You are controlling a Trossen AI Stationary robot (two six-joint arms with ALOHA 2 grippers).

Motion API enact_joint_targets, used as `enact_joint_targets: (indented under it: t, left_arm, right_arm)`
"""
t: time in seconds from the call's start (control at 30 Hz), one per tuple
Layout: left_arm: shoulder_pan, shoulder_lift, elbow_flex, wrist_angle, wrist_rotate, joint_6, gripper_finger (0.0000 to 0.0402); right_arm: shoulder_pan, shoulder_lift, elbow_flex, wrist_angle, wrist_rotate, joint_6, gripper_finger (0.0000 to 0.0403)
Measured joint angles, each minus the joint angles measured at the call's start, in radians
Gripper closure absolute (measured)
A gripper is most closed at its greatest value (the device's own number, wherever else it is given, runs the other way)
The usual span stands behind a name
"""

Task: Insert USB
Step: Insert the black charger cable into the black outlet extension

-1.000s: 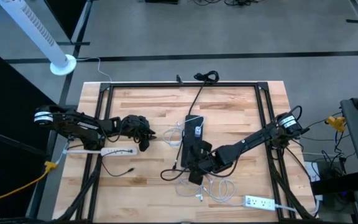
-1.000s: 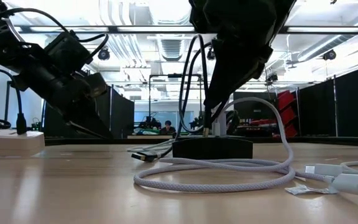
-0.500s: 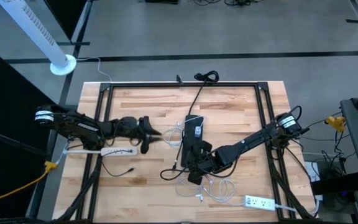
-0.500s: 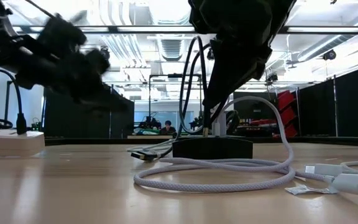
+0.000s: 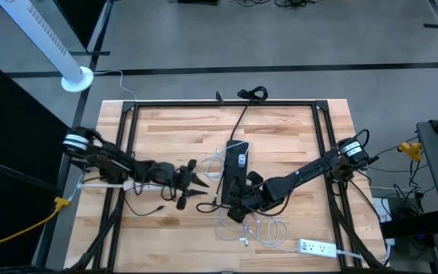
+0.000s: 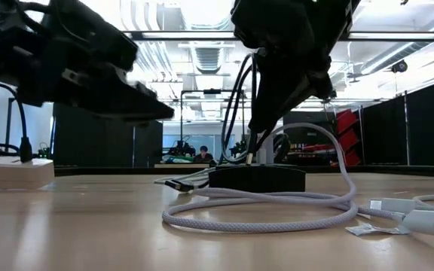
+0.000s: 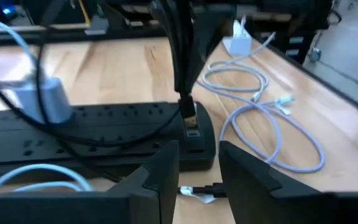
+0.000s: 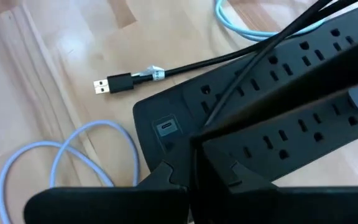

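The USB plug is held by the right gripper, and the two fingers of that gripper are squeezed tight on it. The plug is pointed down at the near end of the black power strip. It is kept right over the small USB port in that end. Whether the tip is touching the port cannot be told. A thin black cord is seen going up from the plug.

The black power strip is laid flat in the middle of the wooden table. A second black USB plug with a white tie on its cord is left lying on the wood, just beside the strip's end.

The left gripper is held low over the table, near the left side of the black strip, and is pointed at it. Its fingers are spread apart, and nothing is held between them.

A pale cable is curled in loops on the table, near the strip. A white power strip is seen on the left side of the table, under the left arm.
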Motion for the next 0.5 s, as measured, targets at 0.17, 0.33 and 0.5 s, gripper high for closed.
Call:
enact_joint_targets:
  t: [0.17, 0.33, 0.5]
  left_arm:
    - [-0.002, 0.144, 0.099, 0.000, 0.000, 0.015, 0.0298]
    - [-0.003, 0.252, 0.171, -0.003, 0.000, 0.018, 0.0299]
    - [-0.009, 0.320, 0.239, 0.016, 0.000, -0.003, 0.0299]
  right_arm:
    - [0.001, 0.000, 0.010, -0.013, -0.016, -0.018, 0.0403]
    - [0.000, 0.001, 0.024, -0.019, -0.040, -0.081, 0.0403]
    - [-0.011, 0.002, 0.029, -0.017, -0.046, -0.134, 0.0403]
